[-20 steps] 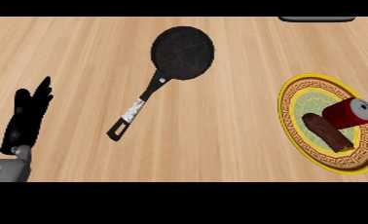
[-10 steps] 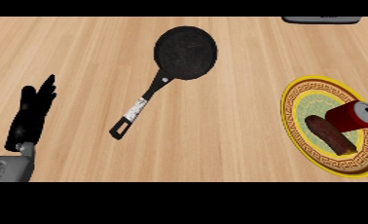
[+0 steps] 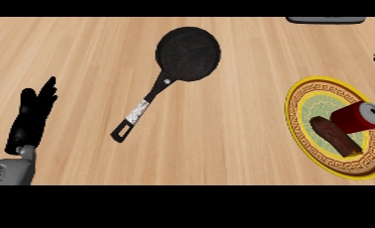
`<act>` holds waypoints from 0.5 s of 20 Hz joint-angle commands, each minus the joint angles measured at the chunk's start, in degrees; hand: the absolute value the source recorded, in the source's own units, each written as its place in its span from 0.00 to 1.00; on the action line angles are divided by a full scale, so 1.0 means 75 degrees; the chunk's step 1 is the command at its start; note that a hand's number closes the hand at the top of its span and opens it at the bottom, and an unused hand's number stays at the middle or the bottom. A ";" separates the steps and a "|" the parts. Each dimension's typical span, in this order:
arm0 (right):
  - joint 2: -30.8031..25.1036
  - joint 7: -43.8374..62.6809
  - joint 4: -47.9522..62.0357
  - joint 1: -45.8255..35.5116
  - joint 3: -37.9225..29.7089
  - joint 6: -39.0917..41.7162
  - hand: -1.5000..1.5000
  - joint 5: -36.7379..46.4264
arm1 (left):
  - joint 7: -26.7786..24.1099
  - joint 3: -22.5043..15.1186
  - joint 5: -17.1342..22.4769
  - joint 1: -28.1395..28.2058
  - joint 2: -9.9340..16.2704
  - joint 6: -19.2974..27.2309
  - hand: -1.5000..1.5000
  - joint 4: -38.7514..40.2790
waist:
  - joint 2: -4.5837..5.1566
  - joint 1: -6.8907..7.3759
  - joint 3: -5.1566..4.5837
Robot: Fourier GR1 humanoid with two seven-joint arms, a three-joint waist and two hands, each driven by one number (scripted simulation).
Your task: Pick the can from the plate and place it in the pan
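The can [image 3: 356, 117], red with a pale end, lies tilted on the right half of the plate [image 3: 302, 98], close to the view's right edge and partly cut by it. Just beside it, lower left, a dark brown oblong thing [image 3: 333, 135] rests on the same plate, touching or nearly touching the can. The plate has a yellow rim, a patterned band and a pale green middle, and sits at the right side of the bench [image 3: 234, 138].

The pan [image 3: 188, 53] lies well apart to the upper left, its handle [image 3: 141, 110] running down and left — bare wood all round it and between it and the plate.

The left hand [image 3: 31, 118] shows at the lower left edge, fingers straight and together, pointing up, touching nothing. A dark object [image 3: 326, 20] is partly visible at the upper right edge.
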 commanded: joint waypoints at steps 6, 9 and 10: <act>0.0996 0.0428 0.0086 -0.0078 0.0068 0.0466 0.00 0.1537 | 0.0316 0.0160 -0.0370 -0.0244 -0.0210 0.0001 0.50 -0.0006 | 0.0002 -0.0033 0.0006; 0.1052 0.0443 -0.0537 0.0899 -0.0142 -0.0220 0.00 0.2025 | 0.0113 0.0454 -0.0195 0.0112 -0.0039 -0.0258 0.50 -0.0092 | -0.0025 -0.0129 0.0005; 0.1398 0.0353 0.0003 0.0399 -0.0015 -0.0133 0.00 0.2444 | 0.0118 0.0363 -0.0258 0.0017 -0.0255 -0.0226 0.50 -0.0078 | -0.0007 -0.0061 0.0006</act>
